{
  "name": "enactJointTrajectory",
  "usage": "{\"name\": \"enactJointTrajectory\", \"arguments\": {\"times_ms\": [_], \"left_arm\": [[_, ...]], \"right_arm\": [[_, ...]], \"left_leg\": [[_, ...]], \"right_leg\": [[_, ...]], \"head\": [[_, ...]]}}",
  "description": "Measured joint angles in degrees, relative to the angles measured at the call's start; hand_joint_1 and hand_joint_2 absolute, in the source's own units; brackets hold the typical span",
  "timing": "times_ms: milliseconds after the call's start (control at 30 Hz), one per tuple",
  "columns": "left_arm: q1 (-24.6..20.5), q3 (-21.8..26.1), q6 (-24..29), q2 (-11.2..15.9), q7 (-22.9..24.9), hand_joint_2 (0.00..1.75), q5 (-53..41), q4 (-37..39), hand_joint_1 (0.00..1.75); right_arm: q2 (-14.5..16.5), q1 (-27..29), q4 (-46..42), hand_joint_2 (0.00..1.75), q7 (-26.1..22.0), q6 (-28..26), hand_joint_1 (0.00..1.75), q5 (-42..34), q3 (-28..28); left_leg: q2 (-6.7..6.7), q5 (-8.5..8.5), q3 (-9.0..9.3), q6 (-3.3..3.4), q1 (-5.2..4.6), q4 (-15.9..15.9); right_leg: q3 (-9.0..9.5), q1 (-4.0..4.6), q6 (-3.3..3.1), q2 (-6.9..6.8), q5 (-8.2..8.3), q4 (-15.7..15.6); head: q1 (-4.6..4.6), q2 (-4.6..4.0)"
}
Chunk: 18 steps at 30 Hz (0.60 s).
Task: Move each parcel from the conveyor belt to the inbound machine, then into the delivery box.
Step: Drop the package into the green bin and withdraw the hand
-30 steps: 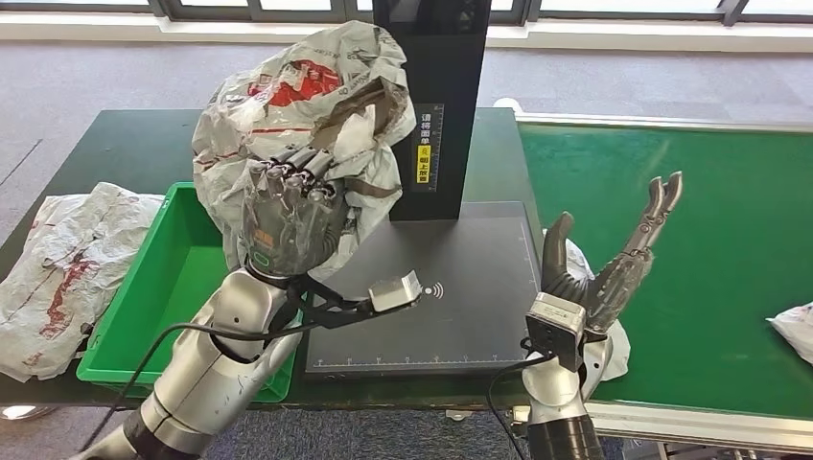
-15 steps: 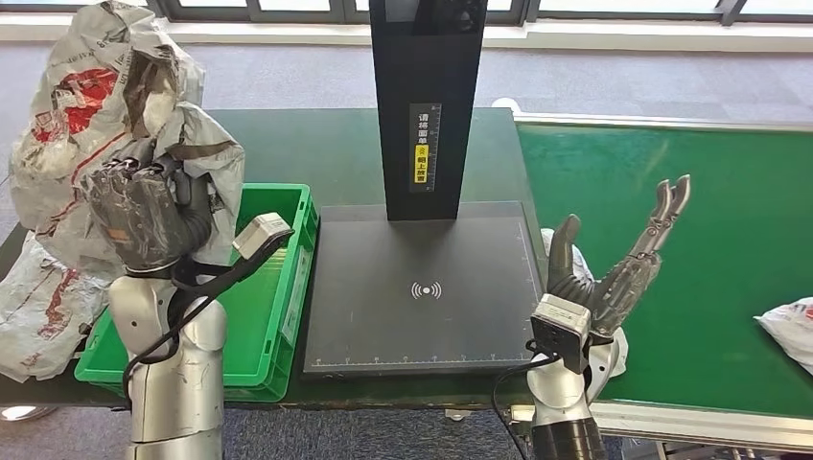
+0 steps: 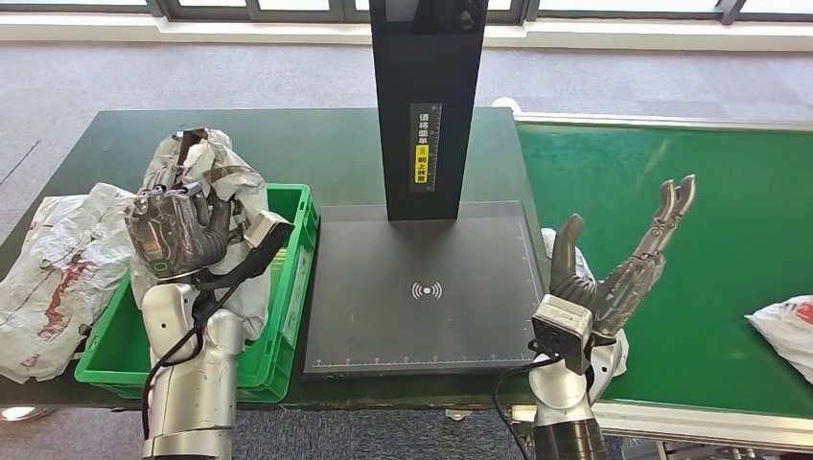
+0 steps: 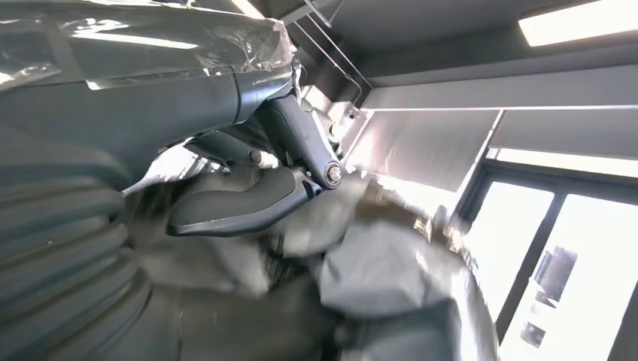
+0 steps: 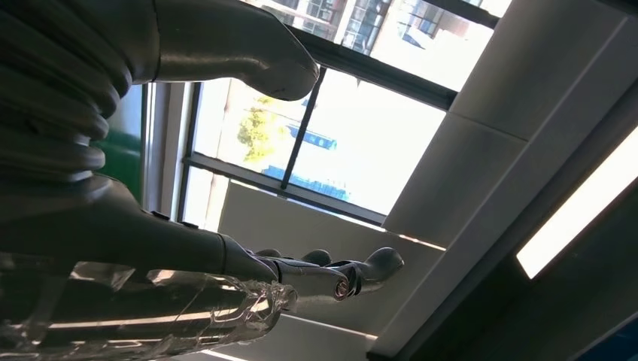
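Note:
My left hand (image 3: 173, 230) grips a crumpled grey plastic parcel (image 3: 216, 177) with red print, low over the green delivery box (image 3: 288, 287) at the table's left. In the left wrist view the same grey parcel (image 4: 391, 286) lies against my fingers (image 4: 248, 207). My right hand (image 3: 618, 264) is raised, palm up, fingers spread and holding nothing, between the black inbound machine's scan plate (image 3: 427, 287) and the green conveyor belt (image 3: 690, 220). Another parcel (image 3: 786, 321) lies on the belt at the far right.
A flat grey-and-red parcel (image 3: 58, 268) lies on the table left of the box. The machine's black upright column (image 3: 427, 96) stands behind the scan plate. A white wrapped item (image 3: 575, 264) peeks out behind my right wrist.
My left arm swung the parcel from beside the scan plate leftward over the box, then lowered it towards the green box. The right hand stayed almost still. The belt parcel drifted slightly left.

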Motion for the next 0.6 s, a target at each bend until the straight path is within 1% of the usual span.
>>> {"name": "enactJointTrajectory", "arguments": {"times_ms": [233,500,600], "left_arm": [[0.0,0.0,0.0,0.0,-0.6,1.75,0.7,1.4,0.00],[0.1,0.4,0.0,0.0,-2.5,1.75,4.3,1.6,0.00],[0.2,0.7,0.0,0.0,-3.8,1.75,6.7,0.6,0.00]], "right_arm": [[0.0,0.0,0.0,1.75,0.0,0.0,0.00,-0.1,0.0],[0.0,0.0,0.0,1.75,0.0,0.0,0.00,0.1,-0.1],[0.0,0.0,0.2,1.75,0.6,0.0,0.00,1.8,-0.8]], "left_leg": [[0.00,0.00,0.00,0.00,0.00,0.0],[0.00,0.00,0.00,0.00,0.00,0.0],[-0.02,0.00,-0.02,0.00,0.00,0.0]], "right_leg": [[-0.01,0.01,0.00,0.01,0.00,0.0],[0.00,0.01,0.00,0.00,0.00,0.0],[0.01,0.01,0.00,-0.01,0.00,0.0]], "head": [[-0.01,0.01],[0.01,0.00],[0.00,0.00]]}}
